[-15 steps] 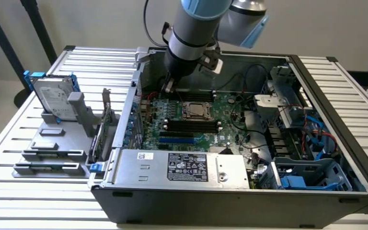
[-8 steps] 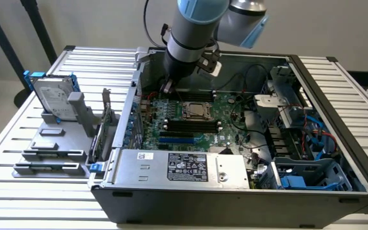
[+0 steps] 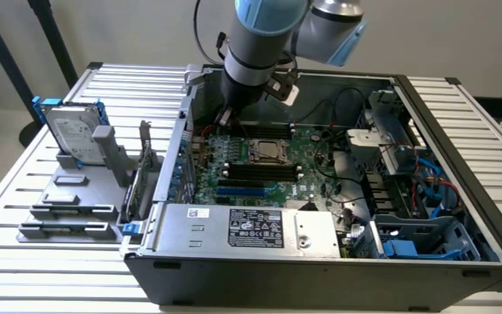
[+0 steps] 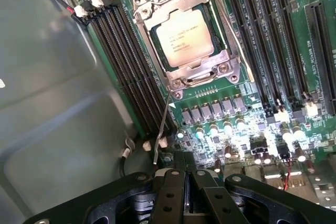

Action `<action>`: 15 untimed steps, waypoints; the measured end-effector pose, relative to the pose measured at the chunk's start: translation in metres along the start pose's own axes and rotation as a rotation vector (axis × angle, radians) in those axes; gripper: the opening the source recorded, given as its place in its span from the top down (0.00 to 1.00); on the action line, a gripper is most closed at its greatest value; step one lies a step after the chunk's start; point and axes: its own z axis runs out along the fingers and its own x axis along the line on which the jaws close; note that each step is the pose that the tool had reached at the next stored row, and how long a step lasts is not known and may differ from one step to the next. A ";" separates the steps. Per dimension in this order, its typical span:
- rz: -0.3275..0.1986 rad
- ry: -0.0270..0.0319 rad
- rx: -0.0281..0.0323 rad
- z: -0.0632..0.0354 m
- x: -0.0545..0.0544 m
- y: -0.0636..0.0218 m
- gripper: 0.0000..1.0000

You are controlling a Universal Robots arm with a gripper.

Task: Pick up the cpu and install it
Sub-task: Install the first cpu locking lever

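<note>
The cpu [image 4: 185, 39], a small square chip with a pale silver top, lies flat inside the metal socket frame [image 4: 181, 77] on the green motherboard [image 4: 247, 124]. In the exterior view the cpu [image 3: 265, 152] sits mid-board inside the open computer case [image 3: 321, 261]. My gripper [image 4: 184, 162] is shut, its black fingers pressed together with nothing visible between them. It hovers over the board a short way from the socket, and the thin socket lever [image 4: 161, 129] ends just beside its tip. The gripper [image 3: 225, 120] hangs by the case's wall on the exterior view's left.
Black memory slots [image 4: 131, 72] flank the socket on both sides. A power supply [image 3: 251, 229] fills the case's near side, and cables and blue drive bays [image 3: 408, 245] crowd the exterior view's right. A hard drive [image 3: 72, 131] stands in a grey holder outside the case.
</note>
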 end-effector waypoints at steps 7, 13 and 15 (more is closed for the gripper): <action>0.039 0.0400 -0.0005 0.0005 -0.001 -0.0025 0.89; 0.060 0.0647 0.0007 0.0027 -0.003 -0.0052 0.89; 0.071 0.0681 -0.0028 0.0049 -0.003 -0.0052 0.89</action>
